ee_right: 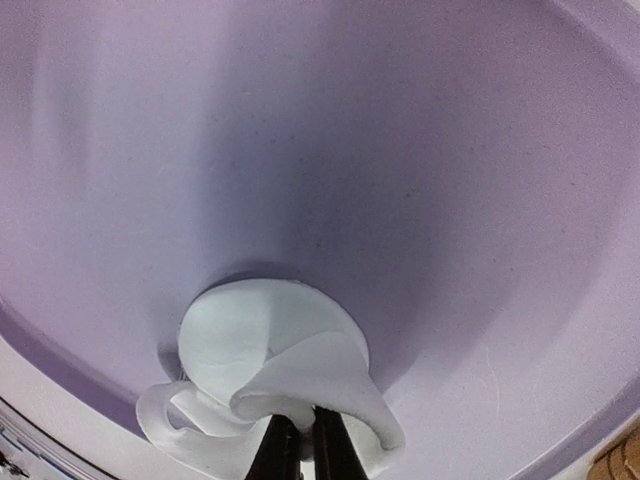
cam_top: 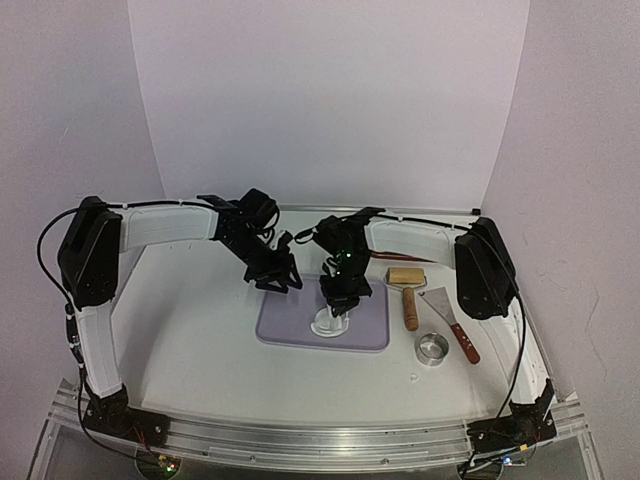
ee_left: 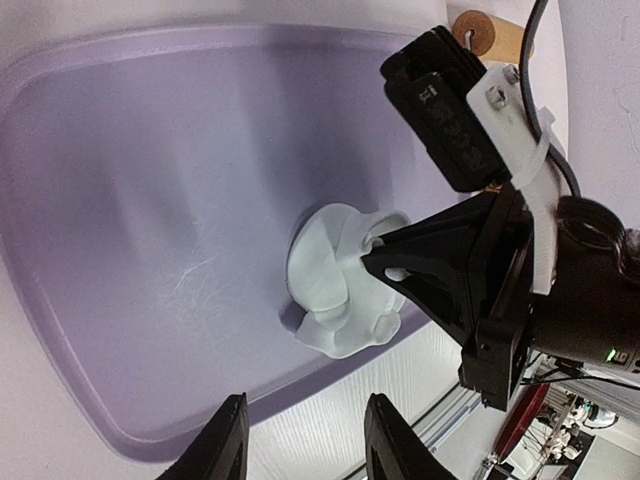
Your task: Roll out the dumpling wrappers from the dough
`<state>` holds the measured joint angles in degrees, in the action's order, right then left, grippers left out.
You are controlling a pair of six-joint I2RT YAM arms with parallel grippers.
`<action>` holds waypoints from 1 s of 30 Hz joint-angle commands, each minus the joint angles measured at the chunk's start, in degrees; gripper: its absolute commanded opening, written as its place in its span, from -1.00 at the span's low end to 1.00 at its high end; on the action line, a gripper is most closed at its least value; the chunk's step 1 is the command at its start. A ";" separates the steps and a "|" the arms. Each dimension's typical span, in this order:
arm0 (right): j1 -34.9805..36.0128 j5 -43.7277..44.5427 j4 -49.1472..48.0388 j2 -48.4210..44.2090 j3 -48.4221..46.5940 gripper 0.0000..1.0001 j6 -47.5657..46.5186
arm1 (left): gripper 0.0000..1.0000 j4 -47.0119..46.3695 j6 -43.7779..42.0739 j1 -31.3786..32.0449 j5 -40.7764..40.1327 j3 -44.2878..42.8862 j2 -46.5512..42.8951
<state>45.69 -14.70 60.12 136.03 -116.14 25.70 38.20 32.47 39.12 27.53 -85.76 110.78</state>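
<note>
— What's the biggest thing here?
— The white table (cam_top: 200, 350). The left arm (cam_top: 160, 225) and right arm (cam_top: 420, 240) both reach in over its middle.

— And beneath them?
— A lilac mat (cam_top: 290, 330) with a raised rim, lying flat at the centre of the table.

— Any tools?
— Four: three on the table to the right of the mat, and a long reddish one behind the right arm. The wooden roller (cam_top: 409, 300) is just beside the mat. The scraper (cam_top: 450, 315), with its red handle, is further right. The metal ring cutter (cam_top: 432, 348) stands nearer the arm bases.

— Where is the dough (ee_right: 270, 360)?
— On the mat, towards its near edge. It is a thin, roundish white sheet. One side lies flat, while the other is folded up and crumpled, with a loose strip curling off it.

— Who has hold of it?
— The right gripper (ee_right: 303, 440). Its fingers are pinched together on the raised fold, and the rest of the sheet rests on the mat.

— And the left gripper (ee_left: 305, 445)?
— It hangs above the mat's rim near the dough, apart from it. Its fingers are spread, with nothing between them.
</note>
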 commanded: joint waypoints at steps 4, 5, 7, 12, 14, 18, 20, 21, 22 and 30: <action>0.28 1.94 1.17 -3.95 -0.31 -1.00 -1.45 | -0.23 3.40 -3.30 1.48 4.12 -8.98 7.67; 0.29 2.23 1.16 -4.13 -0.17 -1.00 -1.62 | -0.23 3.11 -3.19 1.50 4.24 -9.03 7.94; 0.29 2.70 1.21 -4.46 0.19 -1.00 -1.83 | -0.31 3.02 -3.04 1.48 4.37 -9.48 8.66; 0.34 3.36 0.84 -5.16 1.34 -1.00 -2.06 | -0.64 2.73 -3.26 1.40 8.06 -10.56 11.32; 0.28 3.78 0.55 -5.17 1.74 -1.00 -2.03 | -0.72 2.72 -3.58 1.44 9.41 -11.01 12.18; 0.34 3.72 -0.46 -5.56 2.69 -1.00 -1.86 | -0.73 1.73 -3.82 1.40 11.73 -11.53 13.64; 0.32 3.66 -1.23 -5.80 3.39 -1.00 -1.75 | -0.72 0.99 -3.94 1.40 12.82 -11.84 14.48; 0.34 3.60 -1.67 -5.87 3.75 -1.00 -1.73 | -0.73 0.12 -3.99 1.40 13.92 -11.82 14.84; 0.33 3.70 -1.82 -5.85 3.95 -1.00 -1.66 | -0.74 -0.86 -3.91 1.43 15.22 -11.79 15.05; 0.38 4.32 -4.38 -6.79 6.14 -1.00 -0.16 | -0.77 -2.75 -4.42 1.40 21.45 -14.73 19.04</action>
<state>45.69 -11.81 57.47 133.44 -111.01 24.53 37.06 29.76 40.56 44.62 -96.50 127.39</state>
